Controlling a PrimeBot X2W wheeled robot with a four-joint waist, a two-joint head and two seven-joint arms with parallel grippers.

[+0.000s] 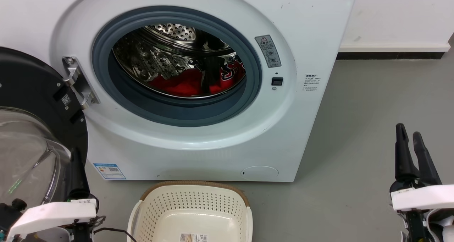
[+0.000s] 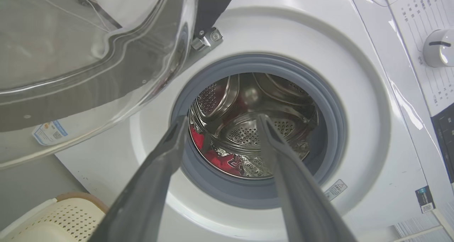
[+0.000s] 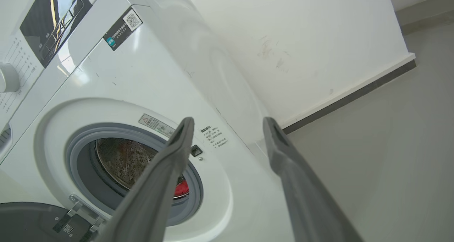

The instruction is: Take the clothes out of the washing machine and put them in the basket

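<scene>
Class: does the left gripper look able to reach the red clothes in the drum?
Likely yes: the door stands open and the open left gripper faces the clothes, nothing between.

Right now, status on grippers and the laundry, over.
Left gripper open, empty, aimed at the drum. Right gripper open, empty, off to the right. Red clothes in the washer, none in the basket. Door open, opening unobstructed.

The washing machine (image 1: pixel 198 139) is standing with its domed glass door (image 1: pixel 28 146) hanging open at the left. The red clothes (image 1: pixel 189 85) are lying low in the steel drum (image 1: pixel 170 32), one showing white lettering. The basket (image 1: pixel 193 199) is sitting on the grey floor (image 1: pixel 354 110) just before the machine. The left gripper (image 1: pixel 75 158) is hovering beside the door. The right gripper (image 1: pixel 408 131) is hovering well to the right, fingers fully parted.
</scene>
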